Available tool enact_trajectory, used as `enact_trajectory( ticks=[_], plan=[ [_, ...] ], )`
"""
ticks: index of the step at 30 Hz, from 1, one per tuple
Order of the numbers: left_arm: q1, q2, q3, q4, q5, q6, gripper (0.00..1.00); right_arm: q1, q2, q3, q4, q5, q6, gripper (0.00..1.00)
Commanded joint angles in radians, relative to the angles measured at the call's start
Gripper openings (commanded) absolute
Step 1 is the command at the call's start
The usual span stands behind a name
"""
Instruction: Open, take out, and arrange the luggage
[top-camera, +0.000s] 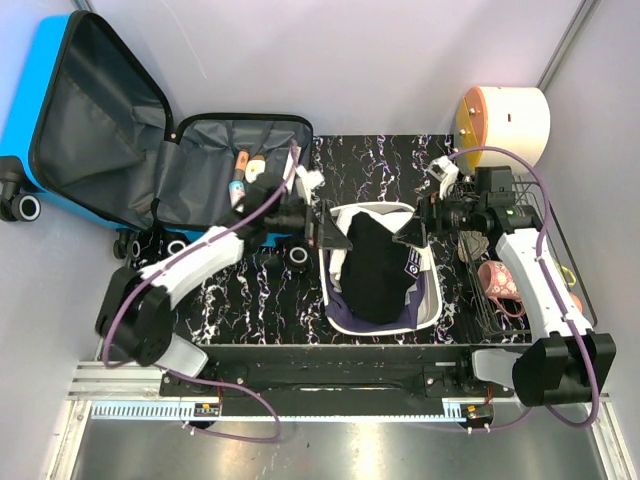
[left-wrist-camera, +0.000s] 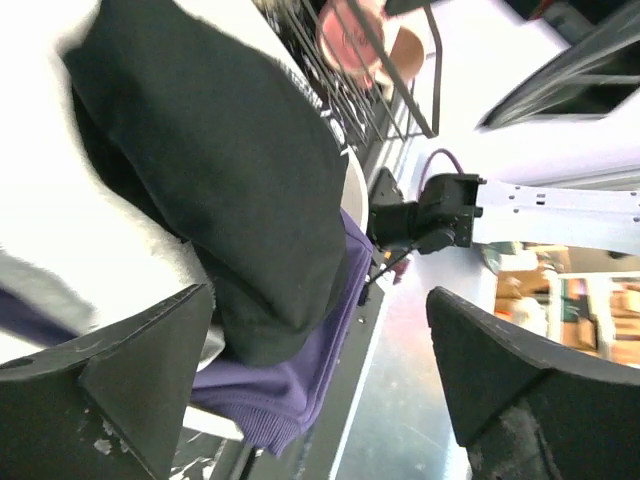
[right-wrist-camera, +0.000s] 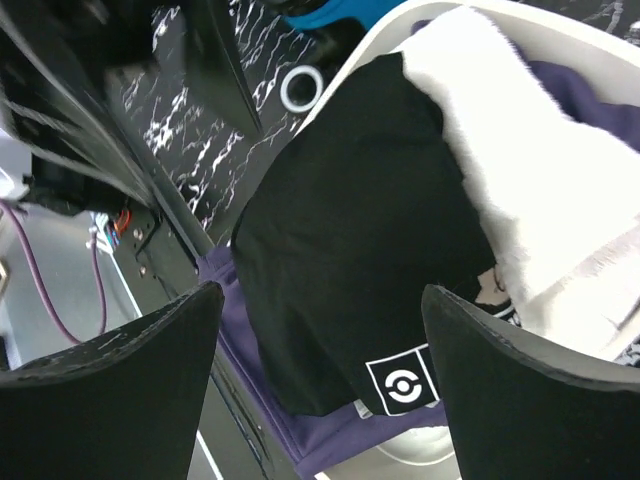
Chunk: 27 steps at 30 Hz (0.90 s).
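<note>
Above white basin (top-camera: 436, 300), left gripper (top-camera: 333, 232) and right gripper (top-camera: 410, 233) are held wide-jawed, empty. Blue luggage (top-camera: 100, 110) lies opened; arranging stage judged. Next: black garment (top-camera: 378, 270) to be pinched at edges.

Top view overhead, wide; 2 wrist views close, sharing black garment (right-wrist-camera: 350, 230).

Luggage (top-camera: 110, 120) bright blue with dark grey lining, desk (top-camera: 250, 300) black with white marble veining, basin (top-camera: 437, 300) white, garment (top-camera: 378, 265) black, cloth (top-camera: 370, 322) purple, fleece (right-wrist-camera: 530, 200) white, cup (top-camera: 497, 280) pink.
</note>
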Motion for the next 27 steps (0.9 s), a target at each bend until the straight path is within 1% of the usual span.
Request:
enact_trajectory(
  ticks=[1, 2, 3, 4, 5, 6, 7, 8, 10, 12, 13, 14, 16, 19, 21, 22, 25, 26, 27],
  plan=[
    [0.142, -0.142, 0.108, -0.275, -0.057, 0.305, 0.97, 0.089, -0.028, -0.004, 0.012, -0.015, -0.101, 0.91],
    [0.177, -0.159, 0.117, -0.341, -0.046, 0.33, 0.99, 0.123, -0.019, -0.001, 0.027, -0.009, -0.122, 0.91],
    [0.211, -0.163, 0.129, -0.375, -0.038, 0.356, 0.99, 0.149, 0.006, 0.005, 0.032, 0.011, -0.136, 0.91],
    [0.269, -0.166, 0.16, -0.409, -0.04, 0.411, 0.99, 0.169, 0.021, 0.019, 0.037, 0.031, -0.155, 0.91],
    [0.296, -0.168, 0.18, -0.465, -0.044, 0.437, 0.99, 0.19, 0.041, 0.03, 0.046, 0.05, -0.19, 0.91],
    [0.317, -0.168, 0.198, -0.489, -0.057, 0.462, 0.99, 0.232, 0.082, 0.044, 0.055, 0.089, -0.202, 0.91],
    [0.342, -0.168, 0.232, -0.507, -0.064, 0.511, 0.99, 0.247, 0.105, 0.07, 0.069, 0.106, -0.213, 0.91],
    [0.346, -0.167, 0.247, -0.547, -0.075, 0.538, 0.99, 0.266, 0.127, 0.085, 0.105, 0.123, -0.231, 0.91],
    [0.35, -0.163, 0.278, -0.569, -0.107, 0.6, 0.99, 0.322, 0.204, 0.136, 0.129, 0.168, -0.265, 0.92],
    [0.348, -0.153, 0.286, -0.569, -0.121, 0.608, 0.99, 0.361, 0.283, 0.163, 0.129, 0.201, -0.339, 0.92],
    [0.35, -0.148, 0.293, -0.57, -0.127, 0.603, 0.99, 0.411, 0.309, 0.173, 0.123, 0.223, -0.366, 0.92],
    [0.348, -0.145, 0.297, -0.57, -0.136, 0.6, 0.99, 0.43, 0.331, 0.17, 0.115, 0.247, -0.427, 0.92],
    [0.354, -0.139, 0.294, -0.564, -0.164, 0.599, 0.99, 0.467, 0.389, 0.129, 0.113, 0.31, -0.477, 0.92],
    [0.383, -0.15, 0.281, -0.55, -0.185, 0.602, 0.99, 0.47, 0.449, 0.05, 0.095, 0.39, -0.538, 0.92],
    [0.403, -0.153, 0.277, -0.55, -0.186, 0.6, 0.99, 0.471, 0.437, -0.005, 0.075, 0.448, -0.566, 0.93],
    [0.417, -0.153, 0.277, -0.553, -0.179, 0.606, 0.99, 0.471, 0.422, -0.066, 0.074, 0.462, -0.567, 0.93],
    [0.428, -0.157, 0.278, -0.579, -0.179, 0.632, 0.99, 0.47, 0.313, -0.175, 0.083, 0.482, -0.496, 0.95],
    [0.429, -0.162, 0.277, -0.583, -0.179, 0.635, 0.99, 0.471, 0.282, -0.198, 0.087, 0.485, -0.448, 0.96],
    [0.431, -0.162, 0.275, -0.583, -0.184, 0.635, 0.99, 0.47, 0.224, -0.218, 0.09, 0.487, -0.433, 0.97]
  ],
)
